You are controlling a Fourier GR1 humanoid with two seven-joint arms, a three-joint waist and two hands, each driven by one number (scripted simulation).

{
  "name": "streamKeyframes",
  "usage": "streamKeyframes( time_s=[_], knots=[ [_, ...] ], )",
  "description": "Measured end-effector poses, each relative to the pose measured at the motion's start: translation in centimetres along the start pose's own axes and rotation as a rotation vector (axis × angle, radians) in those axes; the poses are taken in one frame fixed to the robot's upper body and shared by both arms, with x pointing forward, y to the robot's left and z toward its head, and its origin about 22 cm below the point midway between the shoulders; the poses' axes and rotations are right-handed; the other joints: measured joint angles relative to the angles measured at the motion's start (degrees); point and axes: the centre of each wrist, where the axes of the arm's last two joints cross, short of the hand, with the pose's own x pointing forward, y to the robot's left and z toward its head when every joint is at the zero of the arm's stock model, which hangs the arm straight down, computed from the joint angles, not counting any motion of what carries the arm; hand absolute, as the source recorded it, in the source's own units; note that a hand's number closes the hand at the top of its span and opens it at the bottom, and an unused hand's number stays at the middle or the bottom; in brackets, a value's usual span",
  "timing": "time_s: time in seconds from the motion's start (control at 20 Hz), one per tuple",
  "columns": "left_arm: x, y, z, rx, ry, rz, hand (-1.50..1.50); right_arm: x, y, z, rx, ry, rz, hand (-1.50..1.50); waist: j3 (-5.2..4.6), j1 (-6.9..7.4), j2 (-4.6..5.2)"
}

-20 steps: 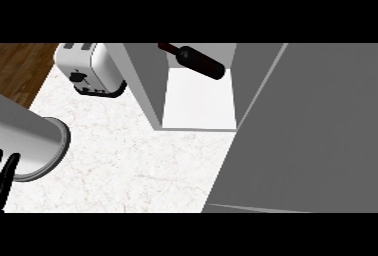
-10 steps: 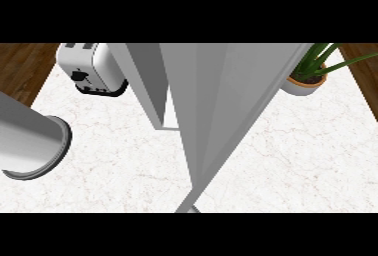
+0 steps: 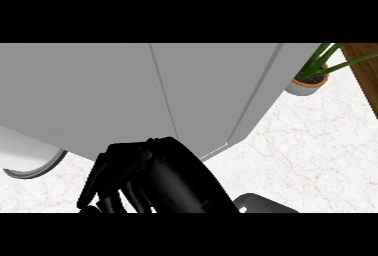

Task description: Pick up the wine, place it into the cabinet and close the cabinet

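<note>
Right hand [image 3: 159,175] sat just below cabinet [image 3: 88,100], fingers loosely spread, holding nothing. Wine unseen, probably inside, above the hand. Risk: door [image 3: 214,90] staying ajar if a push slid off its edge.

And here is the white marbled stone desk [image 3: 310,150], its pale veined top filling the right side and showing again at the lower left. Standing on it, the big grey cabinet [image 3: 111,100] covers the upper left and middle, with flat grey panels meeting at a thin seam. Up at the far right, just beside the cabinet's side, sits a small round white pot [image 3: 299,87] with long green leaves [image 3: 325,57], close to the desk's right edge.
</note>
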Motion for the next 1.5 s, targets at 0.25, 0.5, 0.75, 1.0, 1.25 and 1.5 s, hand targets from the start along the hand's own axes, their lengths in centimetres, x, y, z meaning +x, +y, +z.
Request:
streamKeyframes(
  time_s=[0.25, 0.5, 0.75, 1.0, 1.25, 1.5],
  knots=[
    [1.0, 0.5, 0.2, -0.005, 0.015, 0.007, -1.5, -0.6, -2.3, -4.0, -0.057, 0.016, 0.019, 1.5, 0.03, -0.09, 0.04],
    [0.8, 0.1, 0.1, -0.025, 0.036, 0.005, -1.5, -2.1, -4.3, -7.4, -0.102, 0.031, 0.059, 1.5, 0.02, -0.36, 0.13],
    [-0.2, -1.1, -0.5, -0.04, 0.065, 0.021, -1.5, -3.4, -6.3, -9.2, -0.103, 0.021, 0.072, 1.5, -0.15, -0.79, -0.24],
    [-1.2, -2.0, -1.3, -0.054, 0.083, 0.038, -1.5, -4.3, -7.1, -9.8, -0.062, -0.003, 0.069, 1.5, -0.51, -0.78, -0.98],
    [-2.4, -3.1, -2.2, -0.049, 0.091, 0.044, -1.5, -5.0, -7.7, -10.1, -0.021, -0.04, 0.09, 1.5, -0.87, -0.75, -1.3],
    [-3.3, -4.0, -2.8, -0.042, 0.082, 0.047, -1.5, -5.5, -8.3, -10.3, 0.01, -0.073, 0.109, 1.5, -1.24, -0.59, -1.47]
  ],
)
